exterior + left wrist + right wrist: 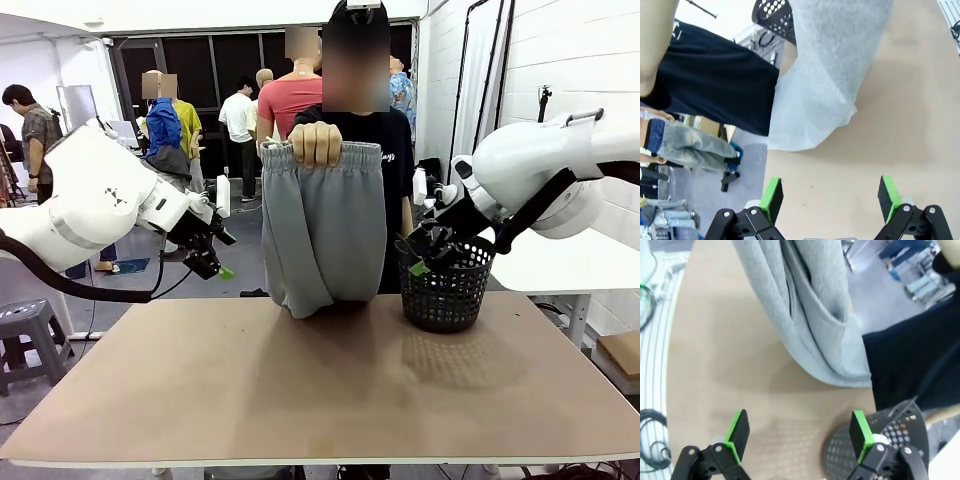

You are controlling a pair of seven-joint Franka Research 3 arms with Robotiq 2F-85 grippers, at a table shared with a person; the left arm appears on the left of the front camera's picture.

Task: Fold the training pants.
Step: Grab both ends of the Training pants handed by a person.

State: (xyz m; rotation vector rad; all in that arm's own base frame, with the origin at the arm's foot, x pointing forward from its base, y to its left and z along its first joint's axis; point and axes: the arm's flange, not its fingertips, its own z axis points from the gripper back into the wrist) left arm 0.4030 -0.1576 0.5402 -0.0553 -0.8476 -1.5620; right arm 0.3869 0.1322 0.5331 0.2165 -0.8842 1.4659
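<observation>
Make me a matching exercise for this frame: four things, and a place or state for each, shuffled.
Things:
1 pants
2 basket
3 left gripper
4 right gripper

Places or states:
a open, by the basket's rim
b hanging from a person's hand
c open, left of the pants
d standing on the table

Pairs: 1-b, 2-d, 3-c, 4-a

Quick count: one pair of training pants (322, 230), one black mesh basket (447, 295), one table (320, 390), one grey stool (30, 322). Two grippers, the left gripper (830, 197) and the right gripper (799, 432). One person (397, 150) at the table.
</observation>
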